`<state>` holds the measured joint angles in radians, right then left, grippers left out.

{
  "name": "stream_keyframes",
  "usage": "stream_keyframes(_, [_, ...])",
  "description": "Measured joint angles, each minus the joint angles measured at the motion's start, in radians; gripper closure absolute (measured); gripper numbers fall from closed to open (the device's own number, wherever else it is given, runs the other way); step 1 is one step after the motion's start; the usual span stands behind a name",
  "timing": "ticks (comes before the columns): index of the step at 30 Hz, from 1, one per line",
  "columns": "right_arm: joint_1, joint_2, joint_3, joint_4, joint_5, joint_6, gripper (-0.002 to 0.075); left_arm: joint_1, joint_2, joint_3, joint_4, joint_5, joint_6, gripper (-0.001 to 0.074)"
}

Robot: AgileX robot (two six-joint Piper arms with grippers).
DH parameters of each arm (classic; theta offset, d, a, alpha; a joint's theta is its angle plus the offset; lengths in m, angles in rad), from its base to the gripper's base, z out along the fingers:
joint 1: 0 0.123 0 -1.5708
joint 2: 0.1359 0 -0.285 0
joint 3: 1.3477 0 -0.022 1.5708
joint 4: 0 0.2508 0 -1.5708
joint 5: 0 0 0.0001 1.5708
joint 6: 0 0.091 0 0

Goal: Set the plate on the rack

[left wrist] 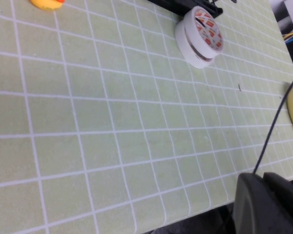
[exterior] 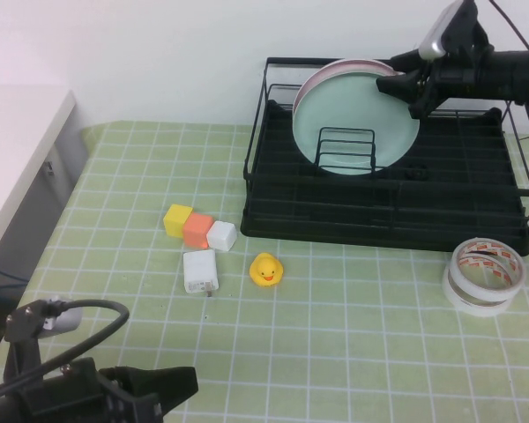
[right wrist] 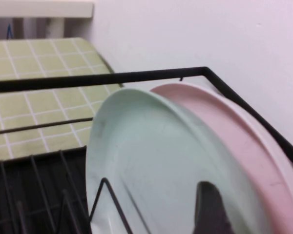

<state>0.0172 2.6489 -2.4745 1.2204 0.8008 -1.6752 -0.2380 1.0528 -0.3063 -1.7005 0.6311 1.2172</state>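
Note:
The pale mint-green plate [exterior: 357, 123] stands on edge in the black wire rack [exterior: 379, 220], leaning back against a pale pink plate [exterior: 335, 70]. My right gripper [exterior: 407, 92] is at the plates' upper right rim, open. In the right wrist view one dark finger [right wrist: 210, 209] is in front of the mint plate [right wrist: 151, 161], with the pink plate [right wrist: 244, 141] behind and the rack's rail [right wrist: 112, 78] above. My left gripper [exterior: 181, 383] is well above the near left table edge, shut and empty; it also shows in the left wrist view [left wrist: 268, 195].
In front of the rack lie a yellow block [exterior: 177, 218], an orange block [exterior: 197, 229], a white block [exterior: 221, 235], a white charger [exterior: 199, 270] and a yellow duck [exterior: 265, 269]. Stacked tape rolls [exterior: 485, 275] sit at near right. A white counter [exterior: 18, 159] borders the left.

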Motion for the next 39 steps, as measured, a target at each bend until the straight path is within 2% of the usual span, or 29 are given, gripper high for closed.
stream_keyframes(6, [-0.002,-0.007,0.0,0.002,-0.004,0.051,0.0336,0.0,0.0,0.0,0.0,0.006,0.0,0.0736])
stream_keyframes(13, [-0.036,-0.091,0.0,-0.011,0.094,0.181,0.0347,0.0,-0.002,-0.004,0.0,-0.149,0.008,0.0736])
stream_keyframes(16, [-0.068,-0.155,0.0,-0.059,0.177,0.312,0.0398,0.0,-0.025,-0.018,0.03,-0.161,-0.01,0.0736])
stream_keyframes(21, [-0.141,-0.258,0.0,-0.159,0.355,0.505,0.0627,0.001,-0.152,-0.036,0.094,-0.215,-0.071,0.0736])
stream_keyframes(23, [-0.173,-0.291,0.0,-0.153,0.406,0.565,0.0681,0.004,-0.231,-0.036,0.138,-0.261,-0.088,0.0736])
stream_keyframes(30, [-0.209,-0.418,0.0,-0.144,0.433,0.734,0.0717,0.005,-0.519,-0.034,0.248,-0.431,-0.21,0.0736])
stream_keyframes(35, [-0.19,-0.56,0.0,-0.212,0.437,0.779,0.0718,0.005,-0.656,0.011,0.295,-0.45,-0.276,0.0736])
stream_keyframes(39, [-0.182,-0.676,0.0,-0.274,0.437,0.816,0.0718,0.005,-0.682,0.068,0.307,-0.455,-0.317,0.0736])
